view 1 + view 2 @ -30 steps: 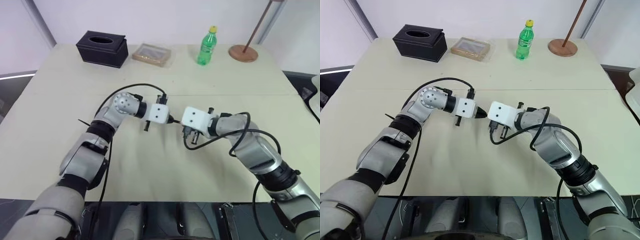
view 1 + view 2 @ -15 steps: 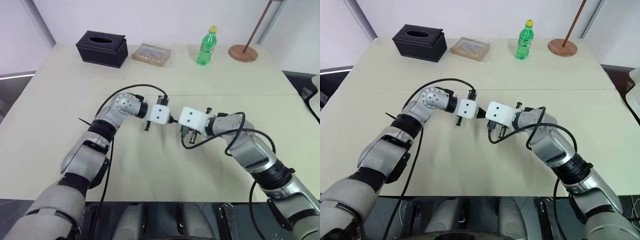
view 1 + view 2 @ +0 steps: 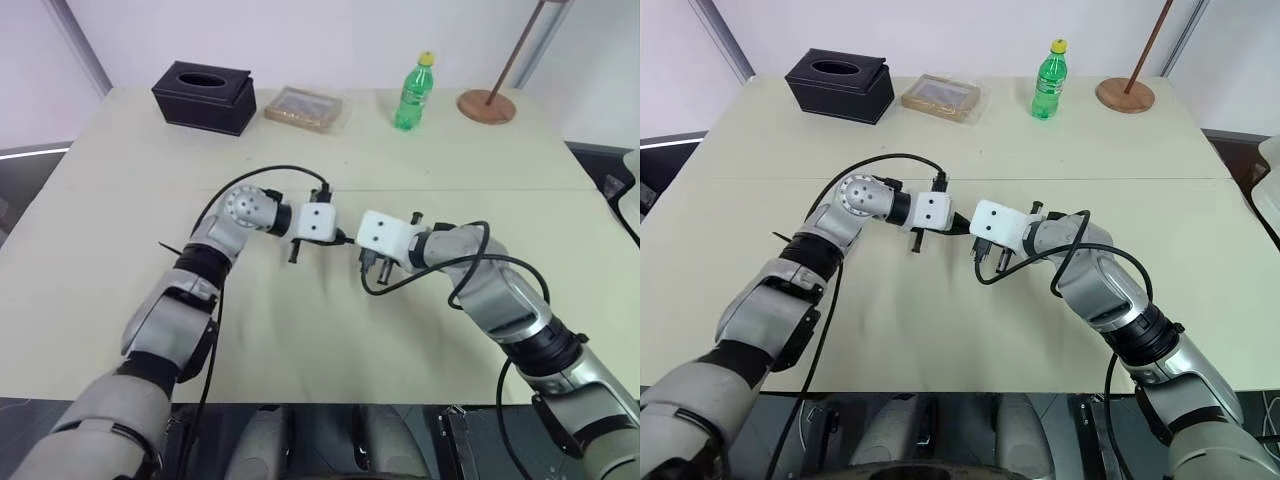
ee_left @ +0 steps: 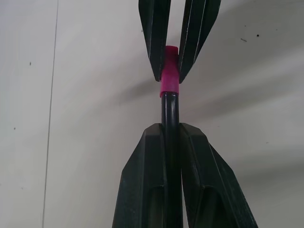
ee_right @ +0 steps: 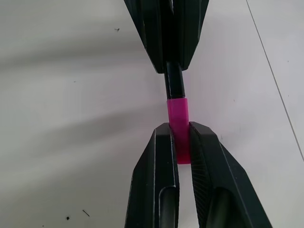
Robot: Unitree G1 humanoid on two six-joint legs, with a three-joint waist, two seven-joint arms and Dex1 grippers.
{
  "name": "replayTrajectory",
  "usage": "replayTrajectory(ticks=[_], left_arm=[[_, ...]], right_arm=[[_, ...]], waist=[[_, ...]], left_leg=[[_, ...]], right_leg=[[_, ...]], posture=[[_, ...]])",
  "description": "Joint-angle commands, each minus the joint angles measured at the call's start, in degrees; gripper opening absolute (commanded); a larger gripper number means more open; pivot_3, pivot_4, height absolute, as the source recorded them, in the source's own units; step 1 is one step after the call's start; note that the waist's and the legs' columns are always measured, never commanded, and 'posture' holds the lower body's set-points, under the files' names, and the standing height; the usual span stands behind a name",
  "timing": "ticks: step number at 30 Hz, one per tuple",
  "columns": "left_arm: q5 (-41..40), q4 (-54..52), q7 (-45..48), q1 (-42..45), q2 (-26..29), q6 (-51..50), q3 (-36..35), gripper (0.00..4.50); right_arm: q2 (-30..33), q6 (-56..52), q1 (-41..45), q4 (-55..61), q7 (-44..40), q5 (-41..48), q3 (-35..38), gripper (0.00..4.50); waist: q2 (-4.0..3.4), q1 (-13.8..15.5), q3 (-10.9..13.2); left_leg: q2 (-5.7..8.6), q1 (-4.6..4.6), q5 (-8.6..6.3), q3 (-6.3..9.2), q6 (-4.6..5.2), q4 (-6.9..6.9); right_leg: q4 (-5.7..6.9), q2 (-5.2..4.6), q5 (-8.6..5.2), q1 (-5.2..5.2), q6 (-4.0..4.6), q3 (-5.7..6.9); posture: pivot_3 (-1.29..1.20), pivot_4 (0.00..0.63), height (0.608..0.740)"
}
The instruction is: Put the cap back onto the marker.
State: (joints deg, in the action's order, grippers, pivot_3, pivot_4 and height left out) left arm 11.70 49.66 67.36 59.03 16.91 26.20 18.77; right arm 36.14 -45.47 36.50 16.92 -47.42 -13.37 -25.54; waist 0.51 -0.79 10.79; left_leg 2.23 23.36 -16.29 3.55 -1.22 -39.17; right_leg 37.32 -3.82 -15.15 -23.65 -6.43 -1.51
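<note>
From the left eye view, the two arms meet nose to nose above the pale beige surface (image 3: 300, 330), the left gripper (image 3: 345, 238) facing the right gripper (image 3: 357, 243). Behind stand a black tissue box (image 3: 204, 97), a green plastic bottle (image 3: 413, 92) and a round wooden lamp base (image 3: 487, 105).

In the left wrist view, the left fingers (image 4: 147, 180) are clamped on the thin black marker (image 4: 170, 123), its end meeting the tiny bright pink cap (image 4: 169, 72).

In the right wrist view, the right fingers (image 5: 154, 185) pinch the cap, in line with the marker, above the surface.
</note>
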Motion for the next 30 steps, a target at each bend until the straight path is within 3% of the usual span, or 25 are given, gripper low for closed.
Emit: replayTrajectory(ticks=[1,6,9,13,19,24,30], left_arm=[[-3.1,-5.1,0.7,-0.2,-1.4,1.4,-0.4,0.0],[-2.7,-6.3,0.6,-1.3,-0.4,1.4,-0.2,0.0],[-2.5,-7.2,0.8,-1.9,0.1,1.1,0.0,0.0],[-2.6,-8.7,1.5,-3.0,1.4,0.6,0.3,0.0],[-3.1,-13.1,2.9,-6.2,5.8,-2.1,0.0,0.0],[-2.9,-19.3,-1.9,-9.7,7.4,-9.7,-1.6,0.0],[-5.3,-37.2,-11.9,-18.6,6.7,-31.8,-7.7,0.0]], right_arm=[[0.1,2.0,1.2,2.0,0.4,-0.1,1.3,0.05],[0.8,2.3,0.9,2.1,-0.5,0.3,1.7,0.05],[1.6,2.7,0.5,2.1,-1.0,0.1,1.6,1.3],[3.3,2.7,-0.2,2.5,-1.9,-0.5,1.2,3.3],[8.2,-0.8,-4.9,8.5,-3.5,1.5,5.2,3.3],[9.0,-4.7,-11.2,15.8,-1.7,3.4,11.3,3.3],[6.8,-8.9,-18.2,23.1,1.7,5.3,14.7,3.3]], waist=[[0.0,0.0,0.0],[0.0,0.0,0.0],[0.0,0.1,0.0],[0.0,0.1,0.0],[-0.01,-0.1,0.0],[0.0,0.3,0.0],[-0.01,0.1,0.0]], left_leg=[[0.0,0.0,0.0,0.0,0.0,0.0],[0.0,0.0,0.0,0.0,0.0,0.0],[0.0,0.0,0.0,0.0,0.0,0.0],[0.0,0.01,0.0,0.0,-0.01,0.0],[-0.04,0.01,0.0,0.0,-0.01,0.06],[-0.08,0.02,0.01,0.03,-0.01,0.03],[-0.14,0.03,0.0,0.07,-0.01,0.03]], right_leg=[[0.0,0.0,0.0,0.0,0.0,0.0],[0.0,0.0,0.0,0.0,0.0,0.0],[0.0,0.0,0.0,0.0,0.0,0.0],[0.0,-0.02,0.0,0.0,0.0,0.0],[0.0,0.01,-0.01,-0.05,0.01,-0.01],[0.0,-0.02,0.0,-0.02,0.01,-0.01],[0.0,-0.01,0.0,-0.01,0.01,-0.01]], posture=[[0.0,0.15,0.74],[0.0,0.15,0.74],[0.0,0.15,0.74],[0.0,0.15,0.74],[0.0,0.15,0.74],[0.0,0.15,0.74],[0.0,0.15,0.74]])
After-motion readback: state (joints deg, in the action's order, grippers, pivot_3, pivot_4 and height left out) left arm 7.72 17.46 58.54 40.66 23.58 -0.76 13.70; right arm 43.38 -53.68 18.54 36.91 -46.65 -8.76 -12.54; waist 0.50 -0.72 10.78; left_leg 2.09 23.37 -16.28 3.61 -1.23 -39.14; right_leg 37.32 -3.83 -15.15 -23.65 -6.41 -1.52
